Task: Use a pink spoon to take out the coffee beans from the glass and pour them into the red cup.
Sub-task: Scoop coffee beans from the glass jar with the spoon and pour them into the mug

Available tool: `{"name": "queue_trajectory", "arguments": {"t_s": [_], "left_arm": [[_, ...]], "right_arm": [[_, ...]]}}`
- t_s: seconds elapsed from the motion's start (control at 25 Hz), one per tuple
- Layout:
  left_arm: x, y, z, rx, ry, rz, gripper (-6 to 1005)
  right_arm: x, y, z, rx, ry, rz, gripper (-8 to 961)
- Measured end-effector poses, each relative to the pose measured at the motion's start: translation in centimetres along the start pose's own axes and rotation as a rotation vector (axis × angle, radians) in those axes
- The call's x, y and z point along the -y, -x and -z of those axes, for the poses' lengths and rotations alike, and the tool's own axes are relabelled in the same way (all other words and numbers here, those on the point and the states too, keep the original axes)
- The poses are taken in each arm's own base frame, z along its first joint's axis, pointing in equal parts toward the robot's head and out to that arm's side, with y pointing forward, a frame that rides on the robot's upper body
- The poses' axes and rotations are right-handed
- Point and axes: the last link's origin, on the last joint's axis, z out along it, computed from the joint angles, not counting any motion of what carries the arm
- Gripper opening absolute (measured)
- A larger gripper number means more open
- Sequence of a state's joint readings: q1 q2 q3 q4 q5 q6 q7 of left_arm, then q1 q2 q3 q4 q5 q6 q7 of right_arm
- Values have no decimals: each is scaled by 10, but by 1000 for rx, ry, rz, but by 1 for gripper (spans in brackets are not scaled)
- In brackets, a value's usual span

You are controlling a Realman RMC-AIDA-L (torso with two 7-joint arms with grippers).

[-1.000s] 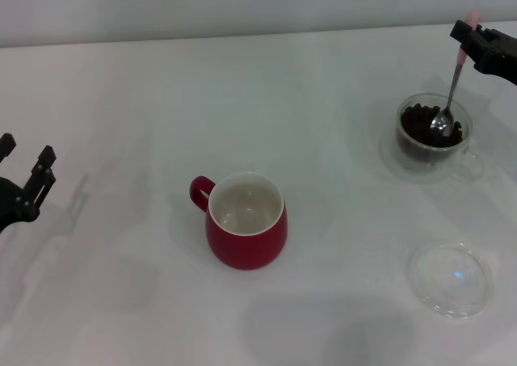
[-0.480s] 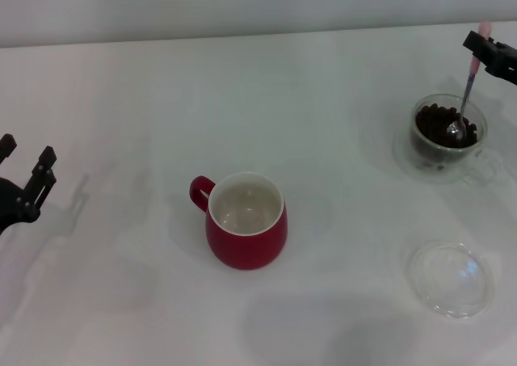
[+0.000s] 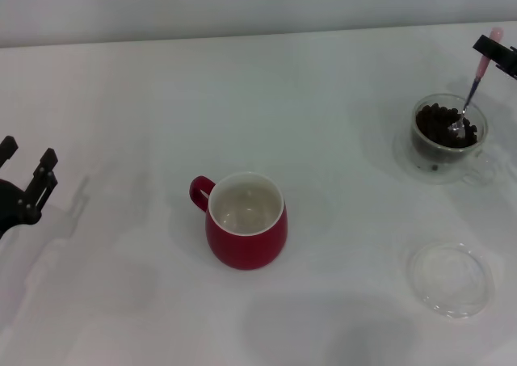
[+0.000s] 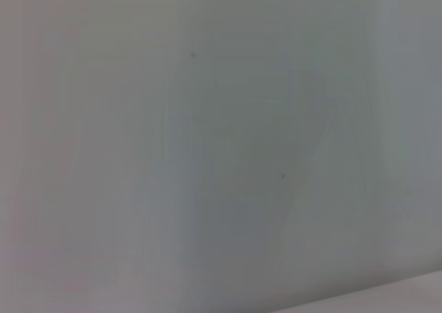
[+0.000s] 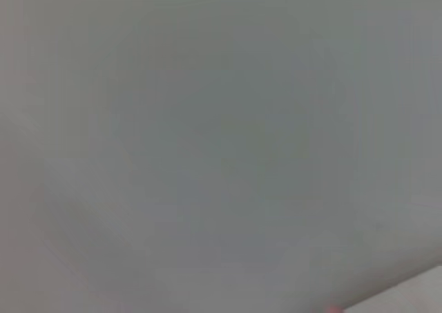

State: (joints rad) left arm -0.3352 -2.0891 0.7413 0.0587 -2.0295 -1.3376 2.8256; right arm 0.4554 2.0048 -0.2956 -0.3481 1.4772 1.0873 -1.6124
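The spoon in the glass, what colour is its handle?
Pale pink; the pink spoon has a shiny metal bowl. It shows best in the head view.

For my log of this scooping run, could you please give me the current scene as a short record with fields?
right pincer: at the far right edge, shut on the pink spoon by its handle
spoon bowl: down in the glass, among the coffee beans
red cup: mid-table, upright, no beans visible inside
clear dish: near right, lying flat
left pincer: open, parked at the left edge
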Motion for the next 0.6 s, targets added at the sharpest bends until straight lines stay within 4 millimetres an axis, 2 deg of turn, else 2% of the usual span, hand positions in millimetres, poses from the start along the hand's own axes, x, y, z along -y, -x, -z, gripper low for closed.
{"name": "queue_trajectory", "arguments": {"t_s": [0.6], "left_arm": [[0,1,2,2,-6,3,566]], "right_arm": [[18,-11,15,13,-84,-201,153]]}}
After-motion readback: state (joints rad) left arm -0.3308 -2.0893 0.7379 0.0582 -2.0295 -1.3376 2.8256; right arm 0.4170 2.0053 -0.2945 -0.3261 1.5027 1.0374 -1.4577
